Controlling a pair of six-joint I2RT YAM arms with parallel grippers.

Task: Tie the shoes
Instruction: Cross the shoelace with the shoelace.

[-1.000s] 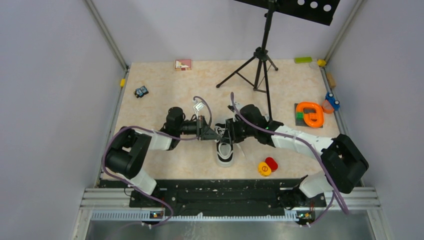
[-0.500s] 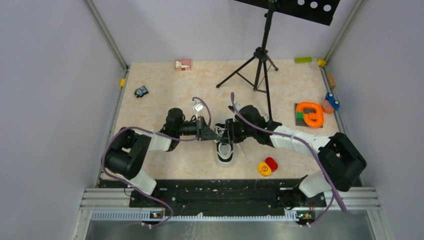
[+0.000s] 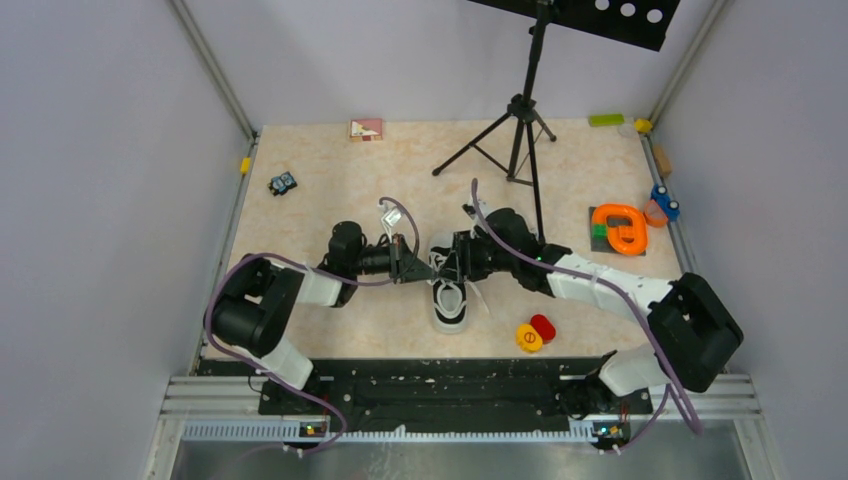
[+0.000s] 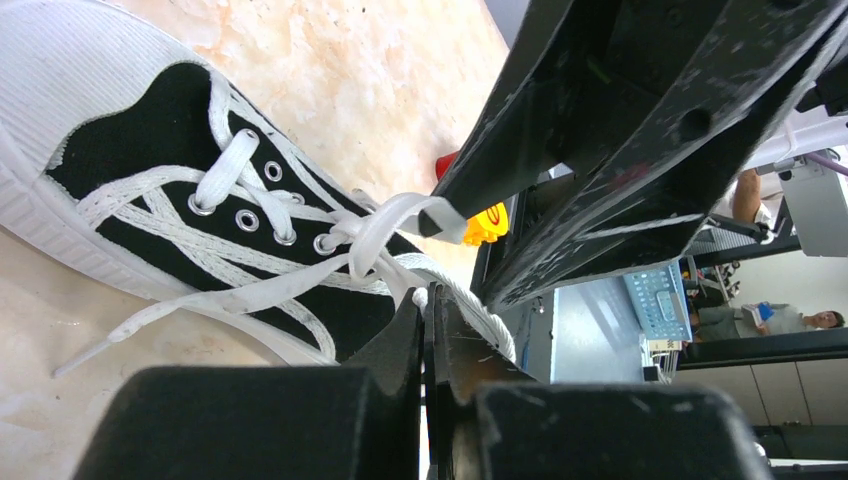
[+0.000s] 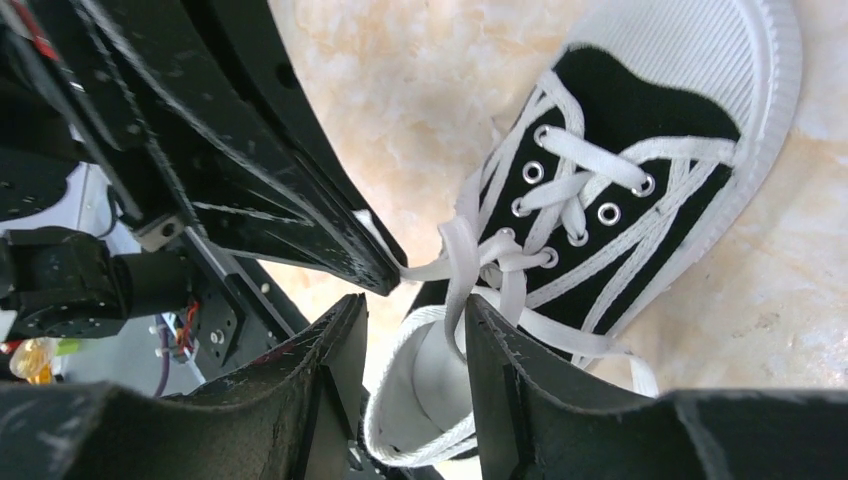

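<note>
Shoe (image 3: 450,298) sits centred on the table (image 3: 330,180), toe away from the bases. We judge the left gripper (image 4: 425,330) clamps 1 lace (image 5: 460,255) strand for tension. The right gripper (image 5: 412,310) has its jaws apart, with 1 strand between them.

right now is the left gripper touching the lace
Touching. In the right wrist view the lace ends pinched in the tip of the left gripper.

Table (image 3: 330,180) bears sneaker (image 3: 451,305) (mid-table), tripod (image 3: 522,108), orange toy (image 3: 602,213).

left claw (image 3: 415,266), right claw (image 3: 445,262), above sneaker's (image 3: 450,308) laces (image 5: 590,158)
</note>
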